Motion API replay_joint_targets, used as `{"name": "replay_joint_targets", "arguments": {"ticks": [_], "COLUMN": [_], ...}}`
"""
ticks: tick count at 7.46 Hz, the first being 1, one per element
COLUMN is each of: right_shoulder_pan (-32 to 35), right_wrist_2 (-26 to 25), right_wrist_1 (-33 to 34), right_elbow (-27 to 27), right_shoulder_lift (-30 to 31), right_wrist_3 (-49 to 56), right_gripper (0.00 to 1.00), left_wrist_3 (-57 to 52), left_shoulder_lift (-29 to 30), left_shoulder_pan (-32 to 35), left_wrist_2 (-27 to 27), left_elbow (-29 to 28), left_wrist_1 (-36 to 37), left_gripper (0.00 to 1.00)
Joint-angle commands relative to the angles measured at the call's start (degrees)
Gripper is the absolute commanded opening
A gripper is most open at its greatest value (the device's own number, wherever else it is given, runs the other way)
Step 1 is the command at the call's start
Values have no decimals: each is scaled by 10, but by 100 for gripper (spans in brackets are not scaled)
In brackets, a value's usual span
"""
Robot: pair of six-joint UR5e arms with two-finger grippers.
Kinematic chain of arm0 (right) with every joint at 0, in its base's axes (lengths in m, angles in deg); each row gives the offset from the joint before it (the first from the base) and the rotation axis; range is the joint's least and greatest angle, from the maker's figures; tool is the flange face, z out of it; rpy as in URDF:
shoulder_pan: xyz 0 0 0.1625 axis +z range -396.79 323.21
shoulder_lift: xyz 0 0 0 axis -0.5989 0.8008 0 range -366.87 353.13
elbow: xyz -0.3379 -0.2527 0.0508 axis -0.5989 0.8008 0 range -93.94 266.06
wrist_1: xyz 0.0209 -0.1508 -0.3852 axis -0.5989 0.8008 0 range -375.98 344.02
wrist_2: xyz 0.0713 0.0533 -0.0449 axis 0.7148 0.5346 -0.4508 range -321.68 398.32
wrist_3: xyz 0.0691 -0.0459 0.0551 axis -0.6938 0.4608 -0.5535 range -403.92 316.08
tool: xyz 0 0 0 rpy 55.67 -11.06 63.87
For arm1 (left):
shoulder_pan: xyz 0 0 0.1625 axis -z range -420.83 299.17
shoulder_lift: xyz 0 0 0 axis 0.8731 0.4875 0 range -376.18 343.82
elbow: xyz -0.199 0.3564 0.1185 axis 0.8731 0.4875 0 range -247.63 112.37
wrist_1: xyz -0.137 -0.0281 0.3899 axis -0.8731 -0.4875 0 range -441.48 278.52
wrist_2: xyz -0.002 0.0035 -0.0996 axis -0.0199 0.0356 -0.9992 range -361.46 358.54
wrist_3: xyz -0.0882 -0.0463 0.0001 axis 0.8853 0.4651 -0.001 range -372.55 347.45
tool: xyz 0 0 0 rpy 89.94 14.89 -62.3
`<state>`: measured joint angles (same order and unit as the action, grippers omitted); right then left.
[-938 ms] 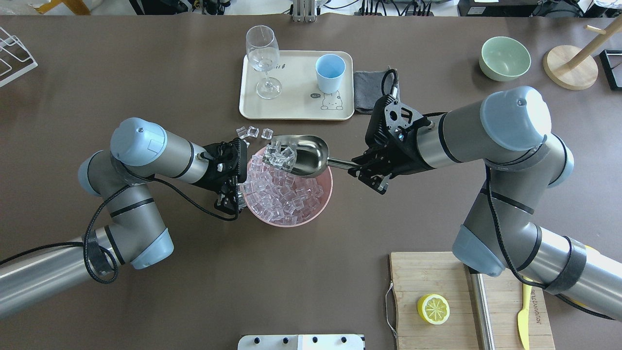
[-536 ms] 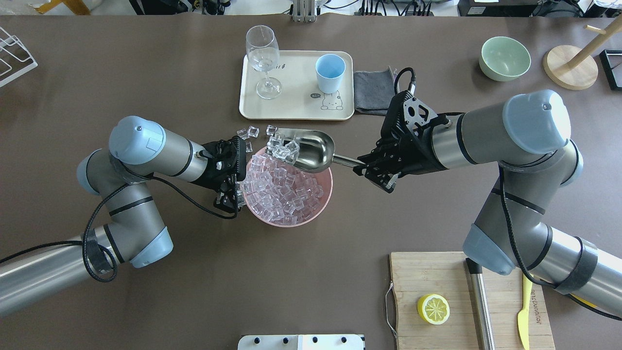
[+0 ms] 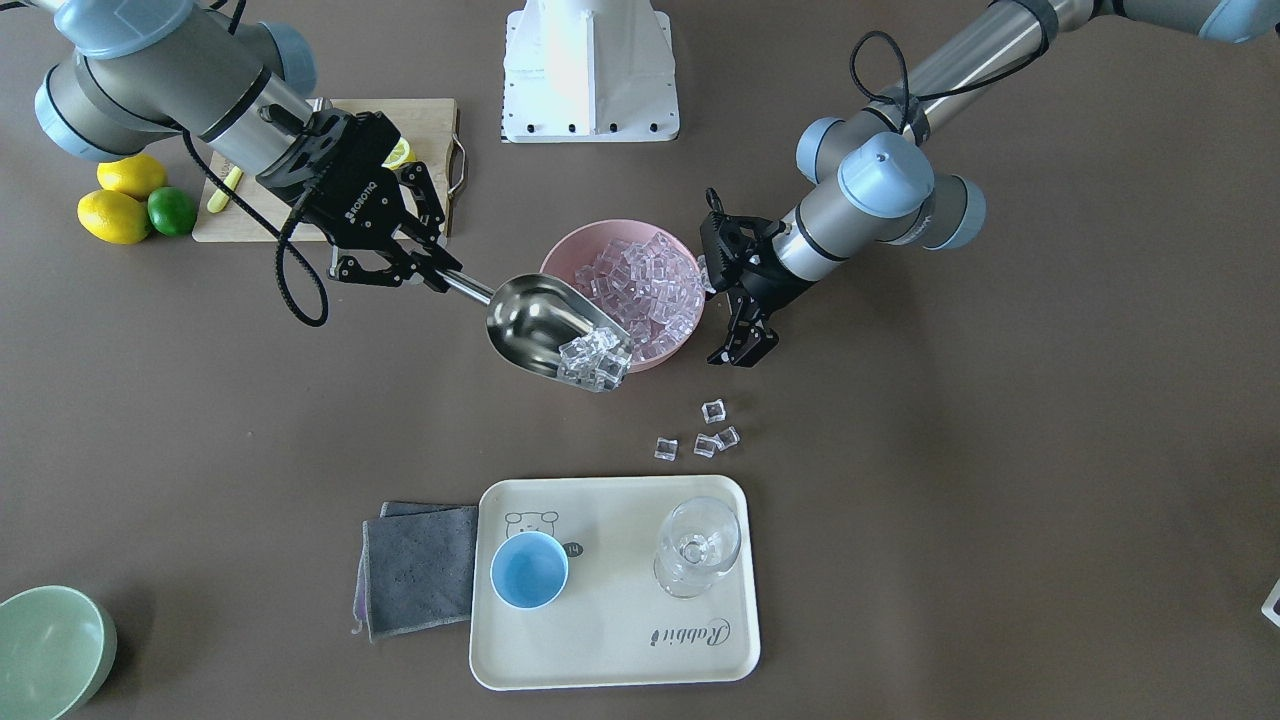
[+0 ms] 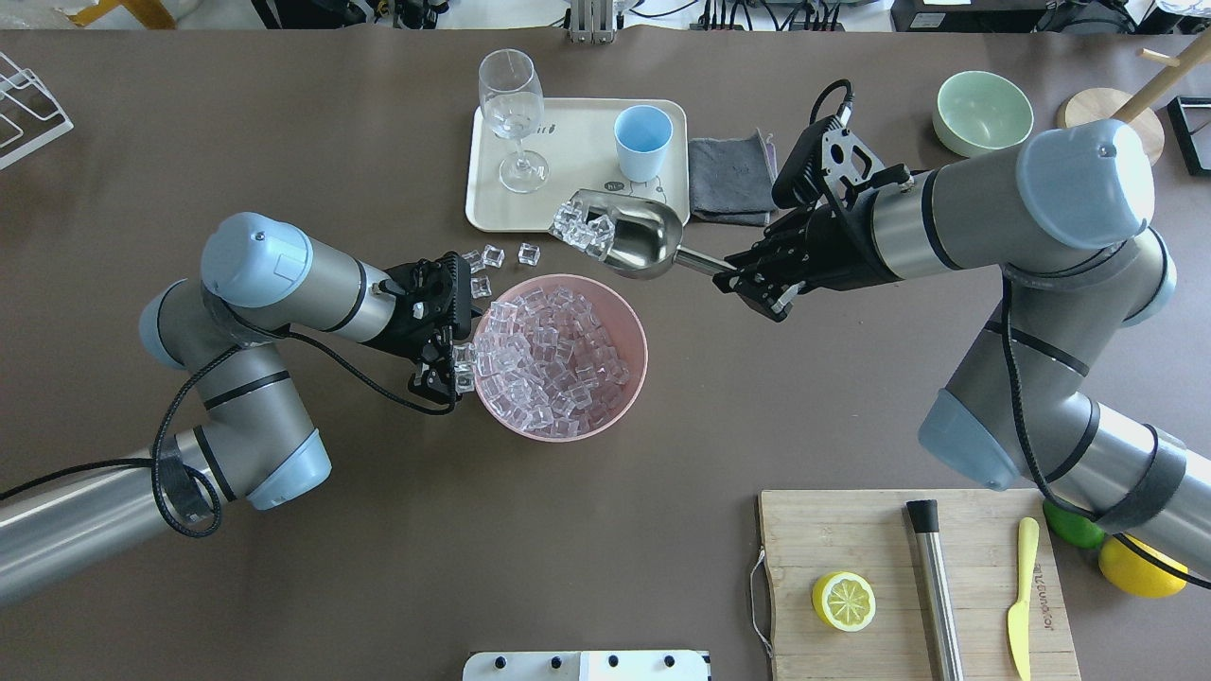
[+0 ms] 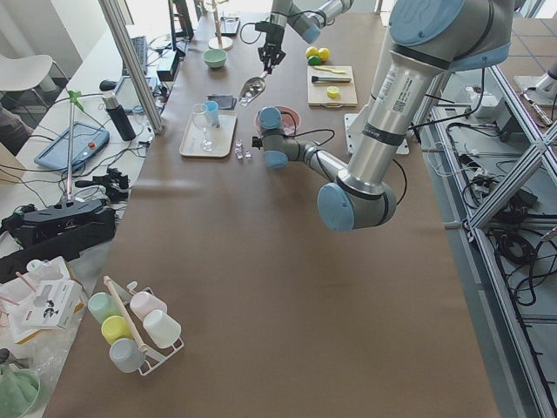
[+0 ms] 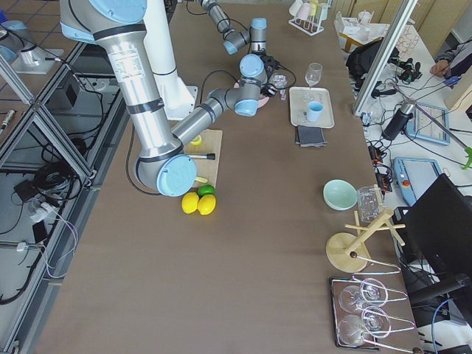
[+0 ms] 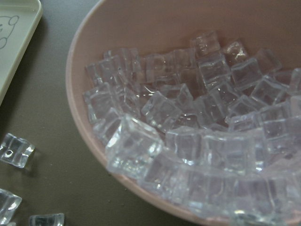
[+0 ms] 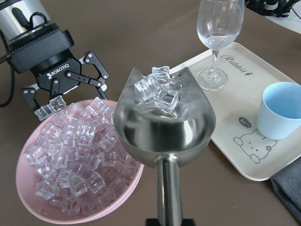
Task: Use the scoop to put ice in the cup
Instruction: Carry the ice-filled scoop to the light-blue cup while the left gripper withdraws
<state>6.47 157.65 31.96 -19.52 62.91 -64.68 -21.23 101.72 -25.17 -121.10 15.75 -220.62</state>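
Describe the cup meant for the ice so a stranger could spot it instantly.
Look at the cream tray beyond the pink bowl. The cup standing there is short, light-blue and handleless, unlike the tall clear wine glass beside it.

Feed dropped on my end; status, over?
Right gripper shut on scoop handle, left gripper open by pink bowl. Load of ice in scoop, short of empty cup. Loose cubes on table, off the path.

cup on tray; ice in scoop and bowl
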Motion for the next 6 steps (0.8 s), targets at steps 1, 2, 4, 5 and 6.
{"name": "replay_joint_targets", "arguments": {"ticks": [1, 2, 4, 5, 6], "right_shoulder_pan": [25, 41, 63, 72, 80], "right_wrist_2": [-8, -10, -17, -18, -19], "right_wrist_1": [24, 26, 27, 27, 27], "right_elbow": [2, 20, 51, 75, 102], "right_shoulder_lift": [-10, -21, -33, -46, -57], "right_wrist_3": [-30, -33, -42, -51, -52], "right_gripper": [0, 0, 0, 0, 0], "left_wrist_3": [-1, -5, -7, -7, -7], "left_shoulder_lift": [-14, -14, -27, -58, -95], "left_shoulder_pan": [33, 42, 55, 74, 97], "left_wrist_2": [-58, -71, -78, -80, -89], "left_elbow": [27, 56, 134, 170, 195], "left_wrist_1": [33, 80, 198, 227, 248], "left_gripper": [99, 99, 99, 99, 99]}}
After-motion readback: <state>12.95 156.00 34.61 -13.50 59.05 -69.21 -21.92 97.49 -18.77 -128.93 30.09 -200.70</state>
